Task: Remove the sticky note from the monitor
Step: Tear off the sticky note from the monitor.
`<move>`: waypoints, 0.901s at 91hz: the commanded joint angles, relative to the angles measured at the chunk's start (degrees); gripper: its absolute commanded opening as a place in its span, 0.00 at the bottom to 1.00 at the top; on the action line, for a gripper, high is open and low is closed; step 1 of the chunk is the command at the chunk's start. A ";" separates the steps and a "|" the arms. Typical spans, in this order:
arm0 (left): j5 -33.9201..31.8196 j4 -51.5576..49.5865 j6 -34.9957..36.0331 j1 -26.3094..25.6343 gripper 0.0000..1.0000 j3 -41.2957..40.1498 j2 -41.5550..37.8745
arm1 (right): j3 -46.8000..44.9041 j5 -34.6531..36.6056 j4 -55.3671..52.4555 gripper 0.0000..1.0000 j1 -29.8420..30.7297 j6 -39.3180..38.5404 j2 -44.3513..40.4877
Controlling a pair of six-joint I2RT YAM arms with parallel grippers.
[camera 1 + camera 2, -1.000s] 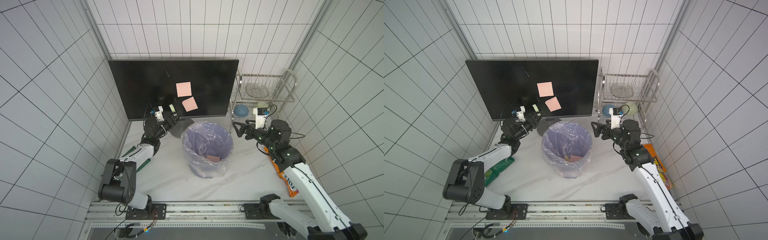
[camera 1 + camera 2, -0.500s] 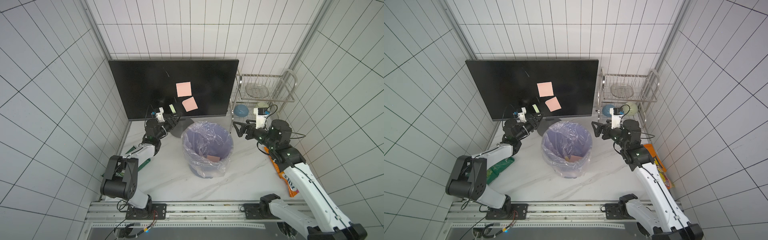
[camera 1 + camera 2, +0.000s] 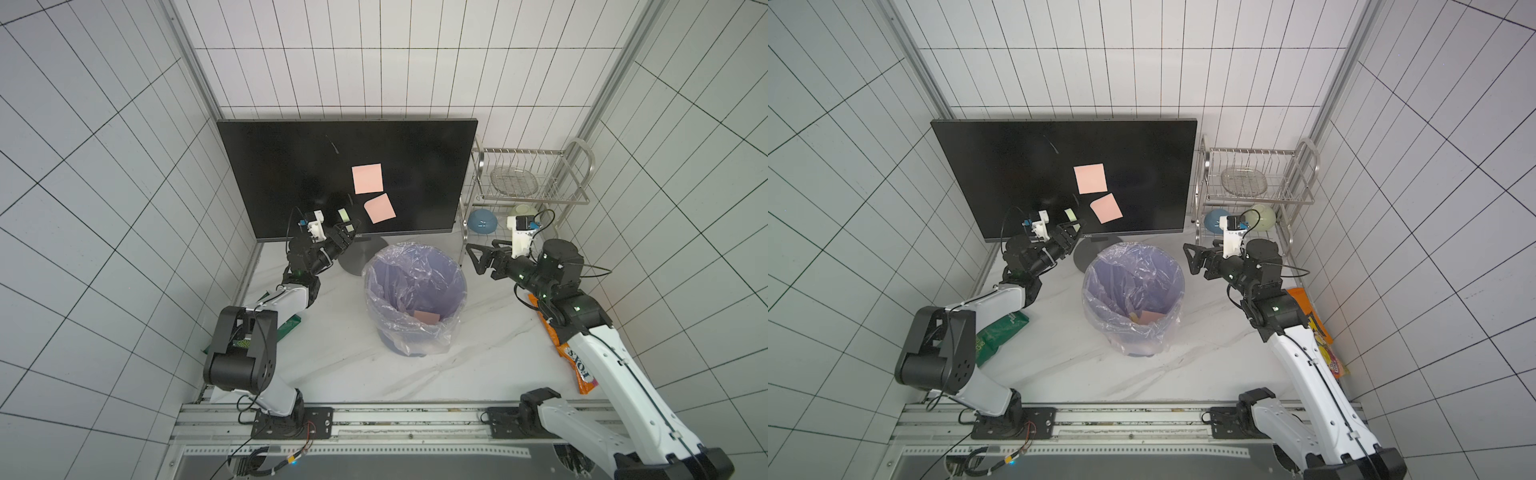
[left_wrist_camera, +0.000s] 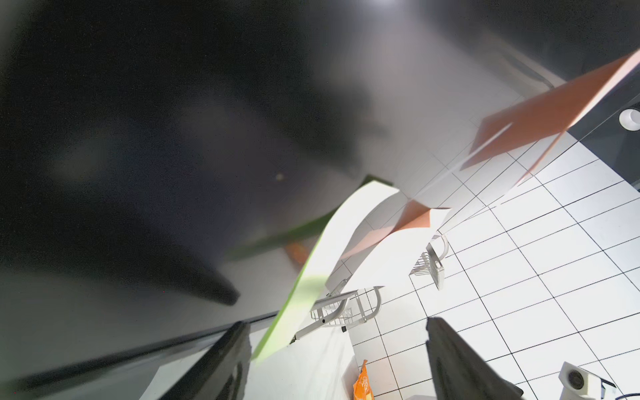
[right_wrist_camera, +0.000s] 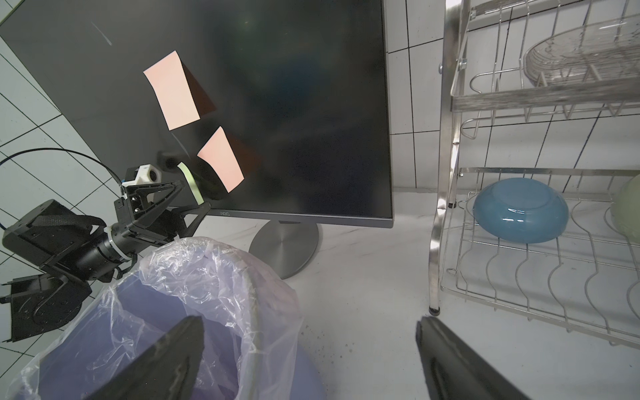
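Observation:
The black monitor [image 3: 291, 166] stands at the back wall. Two pink sticky notes [image 3: 367, 178] [image 3: 379, 208] and a small green sticky note [image 3: 343, 214] cling to its screen. The green note [image 5: 189, 183] curls off the glass near the lower bezel. My left gripper [image 3: 347, 230] is open at that note. In the left wrist view the green note's [image 4: 311, 277] free end hangs between the two fingers, nearer one of them, and touch cannot be told. My right gripper [image 3: 473, 258] hovers open beside the bin, holding nothing.
A purple bin [image 3: 457, 291] lined with clear plastic stands mid-table with a pink note [image 3: 427, 317] inside. The monitor's round base [image 3: 361, 257] is behind it. A wire dish rack [image 3: 536, 183] with a blue bowl [image 3: 482, 220] stands back right. An orange snack bag [image 3: 582, 365] and a green packet [image 3: 1000, 332] lie near the arms.
My left arm has edged slightly forward toward the screen's lower edge, its jaws staying open at the green note. The right arm has not moved.

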 commanded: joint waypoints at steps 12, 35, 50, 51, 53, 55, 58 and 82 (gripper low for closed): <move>1.30 1.29 0.00 0.55 0.78 1.51 -0.78 | 0.74 -1.31 0.35 0.99 -0.44 -0.33 -0.03; 1.26 3.13 -1.54 0.68 0.68 1.06 -0.53 | 1.01 -1.51 0.46 0.99 -0.44 -0.15 -0.07; 1.51 2.70 -1.45 0.70 0.56 1.48 -1.06 | 1.01 -1.63 0.51 0.99 -0.43 -0.07 -0.09; 1.51 2.69 -1.46 0.70 0.55 1.41 -1.09 | 1.01 -1.64 0.54 0.99 -0.43 -0.02 -0.04; 1.57 2.72 -1.40 0.70 0.51 1.36 -1.00 | 1.01 -1.71 0.54 0.99 -0.43 0.02 0.00; 1.58 2.69 -1.39 0.66 0.48 1.30 -1.02 | 1.01 -1.80 0.59 0.99 -0.43 0.09 -0.03; 1.63 2.72 -1.45 0.70 0.44 1.18 -0.96 | 0.94 -2.01 0.65 0.99 -0.43 0.28 -0.01; 1.79 3.47 -1.82 0.68 0.20 0.38 -0.67 | 0.82 -2.31 1.01 0.99 -0.43 0.67 -0.21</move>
